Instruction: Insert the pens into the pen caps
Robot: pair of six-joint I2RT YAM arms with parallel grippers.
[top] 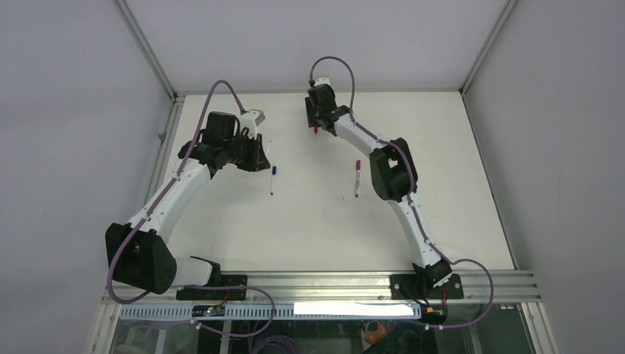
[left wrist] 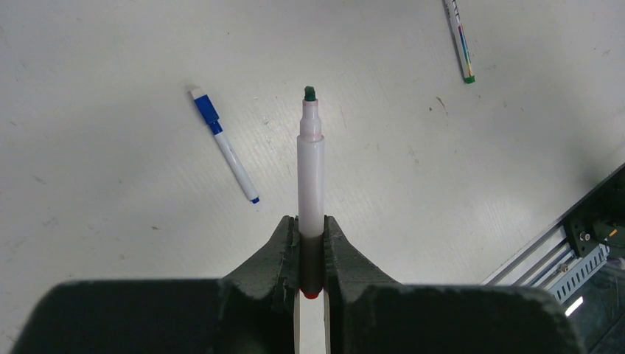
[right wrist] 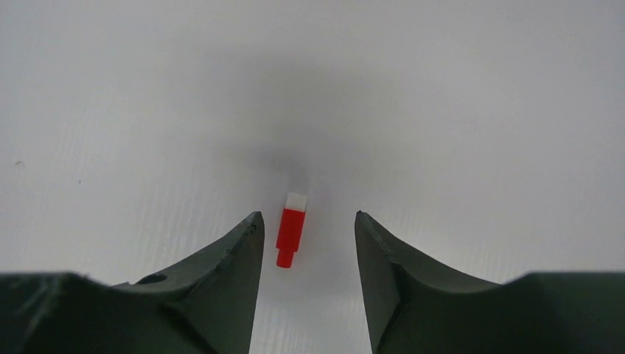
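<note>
My left gripper (left wrist: 312, 221) is shut on a white pen (left wrist: 310, 169) with a dark tip pointing away and a red rear end between the fingers; in the top view this gripper (top: 259, 156) is at the table's back left. My right gripper (right wrist: 306, 221) is open, its fingers either side of the red cap (right wrist: 290, 230), which lies on the table without touching them. In the top view the red cap (top: 316, 130) shows just below the right gripper (top: 317, 122). A pen wearing the blue cap (left wrist: 207, 110) lies left of the held pen in the left wrist view.
The blue-capped pen (top: 273, 179) lies mid-table. A pen with a magenta cap (top: 357, 177) lies right of it, close to the right arm's elbow; its green end (left wrist: 469, 78) shows in the left wrist view. A metal rail (top: 317, 284) runs along the near edge.
</note>
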